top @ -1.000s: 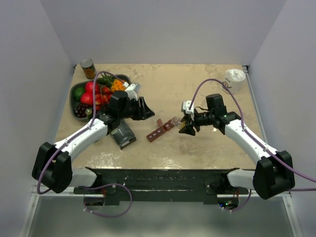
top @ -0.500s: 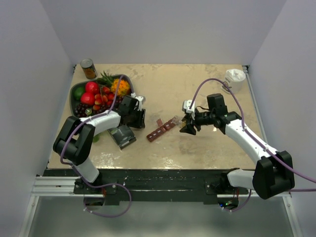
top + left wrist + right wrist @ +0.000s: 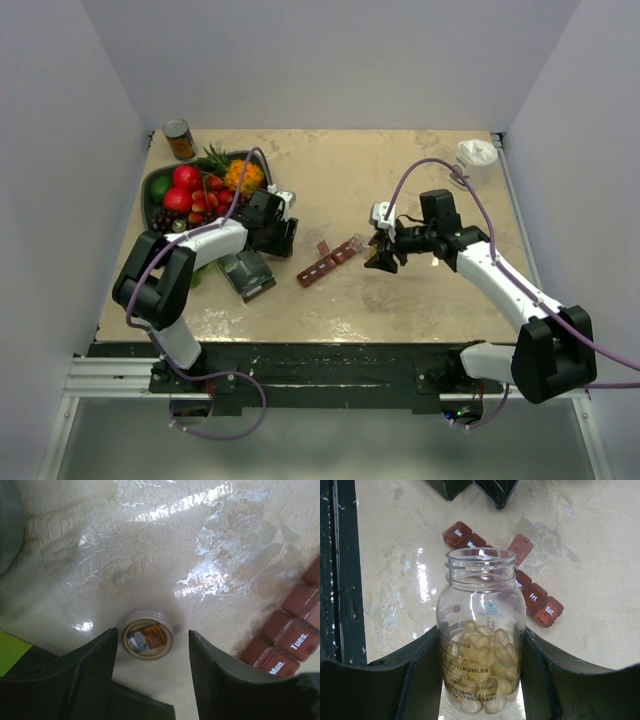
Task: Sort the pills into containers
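The right gripper (image 3: 480, 680) has its jaws clamped on the uncapped pill bottle (image 3: 481, 625), pills (image 3: 482, 685) inside, just beside the weekly pill organizer (image 3: 540, 602), apparently for pouring. The left gripper (image 3: 152, 645) has its jaws apart, straddling the cap (image 3: 148, 640) on the table (image 3: 150, 555).

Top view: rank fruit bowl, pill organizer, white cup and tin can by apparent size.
1. fruit bowl
2. pill organizer: longer than the cup, but thin
3. white cup and tin can: too alike to rank

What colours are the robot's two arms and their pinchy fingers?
The left arm and the right arm have white links and chunky black joints. A thin purple cable loops along each. Each ends in two flat, matte black fingers.
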Robot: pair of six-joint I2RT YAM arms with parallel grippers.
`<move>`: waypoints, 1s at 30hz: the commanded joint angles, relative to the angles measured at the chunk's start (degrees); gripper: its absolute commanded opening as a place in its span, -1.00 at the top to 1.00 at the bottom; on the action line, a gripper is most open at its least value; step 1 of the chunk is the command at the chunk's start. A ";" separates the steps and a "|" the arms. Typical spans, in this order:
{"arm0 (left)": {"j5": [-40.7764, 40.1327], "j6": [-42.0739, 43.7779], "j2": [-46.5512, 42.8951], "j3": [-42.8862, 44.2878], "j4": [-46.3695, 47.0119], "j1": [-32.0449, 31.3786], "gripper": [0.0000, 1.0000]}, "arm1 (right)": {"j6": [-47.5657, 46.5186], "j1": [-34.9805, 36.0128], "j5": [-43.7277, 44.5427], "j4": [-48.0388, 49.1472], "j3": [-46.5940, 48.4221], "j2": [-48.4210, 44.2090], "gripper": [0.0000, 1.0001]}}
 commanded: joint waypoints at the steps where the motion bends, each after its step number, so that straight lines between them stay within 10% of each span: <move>1: -0.38 0.88 -1.99 1.91 0.02 0.36 -0.36 | 1.11 -0.75 -1.98 1.65 0.71 -2.16 0.98; 23: 17.53 0.09 -24.66 -4.76 11.34 0.53 -0.51 | 9.29 -6.99 -11.74 4.29 2.64 -3.12 0.94; 30: 44.85 -27.29 -25.92 -13.46 50.62 0.27 -0.66 | 9.46 -6.99 -12.09 5.25 1.68 -3.30 0.91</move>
